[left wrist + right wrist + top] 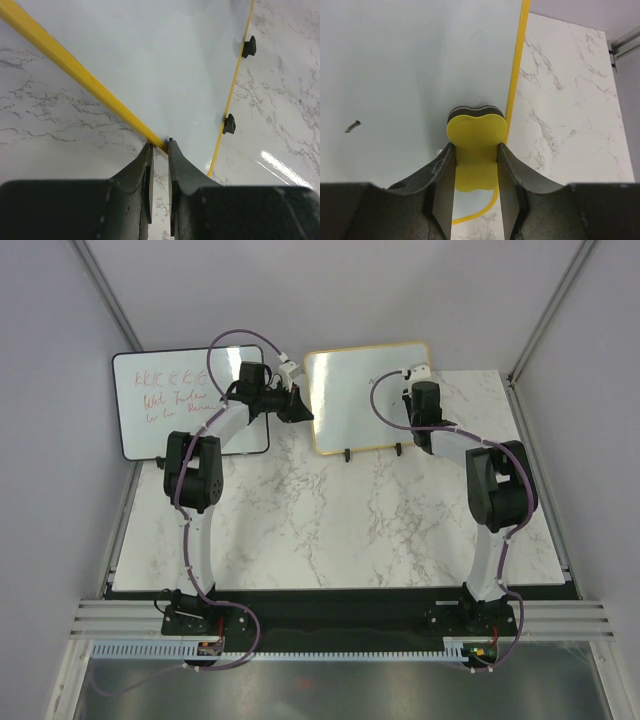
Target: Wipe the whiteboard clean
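The whiteboard [360, 400] with the yellow-orange frame stands tilted on two black feet [229, 123] at the back middle of the marble table [330, 525]. Its surface [395, 65] is nearly blank, with one small dark mark [353, 126]. My left gripper [300, 412] is shut on the frame's left edge near the bottom corner, its tips [160, 144] pinching the yellow strip. My right gripper [414, 382] is shut on a yellow eraser with a dark pad [475, 132]. It presses the eraser against the board beside its right edge, near a rounded corner.
A black-framed whiteboard with red writing [185, 400] leans at the back left, behind my left arm. Grey enclosure walls with metal posts [545, 315] close in the back and both sides. A black base strip [340, 605] runs along the near edge.
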### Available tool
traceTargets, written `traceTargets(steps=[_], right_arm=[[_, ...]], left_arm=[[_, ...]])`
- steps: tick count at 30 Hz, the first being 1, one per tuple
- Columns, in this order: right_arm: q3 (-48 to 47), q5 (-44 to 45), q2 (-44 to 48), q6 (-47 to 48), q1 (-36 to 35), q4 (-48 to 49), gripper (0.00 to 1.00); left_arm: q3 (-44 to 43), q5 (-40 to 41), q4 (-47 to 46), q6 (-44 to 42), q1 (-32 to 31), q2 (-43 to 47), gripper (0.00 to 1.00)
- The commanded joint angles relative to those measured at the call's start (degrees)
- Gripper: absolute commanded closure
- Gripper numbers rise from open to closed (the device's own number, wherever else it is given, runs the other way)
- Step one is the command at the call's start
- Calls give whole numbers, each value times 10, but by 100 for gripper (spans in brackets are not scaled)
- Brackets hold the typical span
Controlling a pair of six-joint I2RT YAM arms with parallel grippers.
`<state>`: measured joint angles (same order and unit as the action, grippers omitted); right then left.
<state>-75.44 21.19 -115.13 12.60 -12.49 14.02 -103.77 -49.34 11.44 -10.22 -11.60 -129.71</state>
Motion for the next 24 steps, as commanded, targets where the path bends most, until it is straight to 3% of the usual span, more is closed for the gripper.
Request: traceTargets(steps=[1, 6, 12, 24], right_arm=[[0, -55, -5, -87, -32, 34, 100], [13, -59, -2, -90, -78, 67, 100], [-42, -51, -28, -71, -115, 52, 100], [-7, 42, 1, -79, -27, 47, 100]], left_arm=[[-21, 1, -5, -37, 3, 26, 98], [-22, 0, -5, -35, 3, 25, 98], [-28, -1, -5, -26, 2, 20, 98], [-28, -1, -8, -28, 2, 22, 98]])
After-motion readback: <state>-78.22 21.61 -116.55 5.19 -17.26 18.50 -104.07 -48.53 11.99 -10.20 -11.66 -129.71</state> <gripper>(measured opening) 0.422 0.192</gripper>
